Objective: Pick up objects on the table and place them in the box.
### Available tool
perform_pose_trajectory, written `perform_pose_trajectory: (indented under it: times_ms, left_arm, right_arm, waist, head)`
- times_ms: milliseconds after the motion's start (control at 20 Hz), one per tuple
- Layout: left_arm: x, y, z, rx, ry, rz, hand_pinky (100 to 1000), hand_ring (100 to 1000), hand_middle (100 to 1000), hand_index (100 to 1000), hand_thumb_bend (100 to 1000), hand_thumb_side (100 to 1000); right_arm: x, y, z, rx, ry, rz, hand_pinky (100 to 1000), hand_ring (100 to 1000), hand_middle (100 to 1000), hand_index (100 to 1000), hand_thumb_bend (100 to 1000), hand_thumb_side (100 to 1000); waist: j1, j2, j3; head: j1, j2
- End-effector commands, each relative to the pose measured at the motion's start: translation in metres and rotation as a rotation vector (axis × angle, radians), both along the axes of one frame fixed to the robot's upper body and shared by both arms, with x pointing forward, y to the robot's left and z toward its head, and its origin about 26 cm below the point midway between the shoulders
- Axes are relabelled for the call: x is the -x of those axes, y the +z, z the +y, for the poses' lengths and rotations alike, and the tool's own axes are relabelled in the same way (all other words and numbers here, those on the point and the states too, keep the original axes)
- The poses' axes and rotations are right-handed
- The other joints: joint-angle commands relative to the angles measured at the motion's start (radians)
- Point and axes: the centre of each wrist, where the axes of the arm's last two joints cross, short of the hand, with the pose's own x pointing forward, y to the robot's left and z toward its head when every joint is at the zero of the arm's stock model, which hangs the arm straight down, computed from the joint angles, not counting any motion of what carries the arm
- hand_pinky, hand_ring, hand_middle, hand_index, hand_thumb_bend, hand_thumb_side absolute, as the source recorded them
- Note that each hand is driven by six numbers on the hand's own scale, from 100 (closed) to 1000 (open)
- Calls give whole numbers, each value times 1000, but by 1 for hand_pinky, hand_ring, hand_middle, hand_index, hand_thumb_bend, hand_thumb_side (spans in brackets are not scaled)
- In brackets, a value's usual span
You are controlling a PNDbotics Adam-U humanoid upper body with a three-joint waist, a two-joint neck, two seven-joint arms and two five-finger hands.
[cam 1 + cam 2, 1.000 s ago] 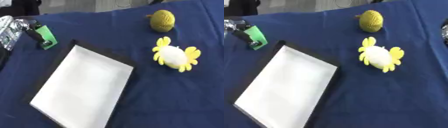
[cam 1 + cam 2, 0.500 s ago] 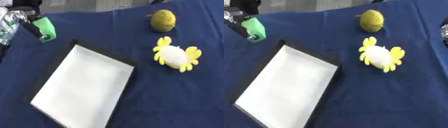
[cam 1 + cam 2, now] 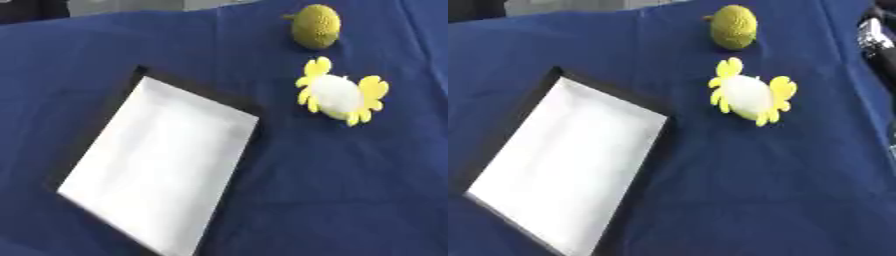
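Observation:
The box [image 3: 157,160] lies askew at left centre, white inside with a black rim, and nothing is in it. A yellow and white crab toy [image 3: 339,96] rests on the blue cloth to the box's right. A bumpy yellow-green fruit [image 3: 315,26] stands beyond the crab near the far edge. A black and silver part of my right hand [image 3: 877,37] shows at the upper right edge of the right eye view, well clear of the crab. My left hand appears in neither view.
A blue cloth [image 3: 350,190] covers the whole table. Its far edge runs along the top of the views.
My left hand, holding a green object at the upper left, rose and left the view with it. The whole picture shifted slightly. Crab, fruit and box stay put.

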Motion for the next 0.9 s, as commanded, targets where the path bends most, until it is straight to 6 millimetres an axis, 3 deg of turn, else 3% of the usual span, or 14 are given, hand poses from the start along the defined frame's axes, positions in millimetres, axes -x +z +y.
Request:
perform_pose_trajectory:
  times_ms: [50, 450, 650, 750, 800, 900]
  left_arm:
    - [19, 16, -3, -47, -101, -75, 822, 753, 628, 521, 146, 166]
    - [50, 0, -33, -89, -318, -79, 801, 736, 626, 535, 198, 192]
    - [64, -17, -63, -110, -427, 7, 793, 732, 626, 543, 200, 210]
    - [121, -11, -93, -131, -498, 17, 790, 733, 627, 549, 199, 219]
    - [140, -10, -102, -127, -508, 44, 789, 732, 625, 551, 189, 225]
    - [155, -11, -113, -109, -523, 96, 787, 731, 625, 554, 184, 227]
  right_arm:
    - [5, 11, -5, 32, -6, -26, 917, 957, 912, 839, 100, 523]
    - [8, 7, -10, 44, -11, -3, 916, 956, 911, 838, 100, 519]
    - [8, 4, -11, 44, -12, 9, 916, 956, 911, 838, 100, 499]
    - [8, 2, -10, 43, -14, 15, 916, 956, 911, 838, 100, 518]
    - [8, 2, -10, 42, -12, 16, 916, 956, 911, 838, 100, 519]
    - [7, 2, -9, 41, -8, 14, 916, 956, 911, 838, 100, 526]
  waist:
    - [-19, -60, 6]
    - [-23, -97, 16]
    - [-24, -103, 16]
    - [-25, -102, 16]
    - [-25, -102, 14]
    - [-27, -102, 12]
  head:
    - [-7, 13]
    - [-20, 26]
    - [-22, 30]
    - [-29, 32]
    - [-30, 37]
    - [-29, 41]
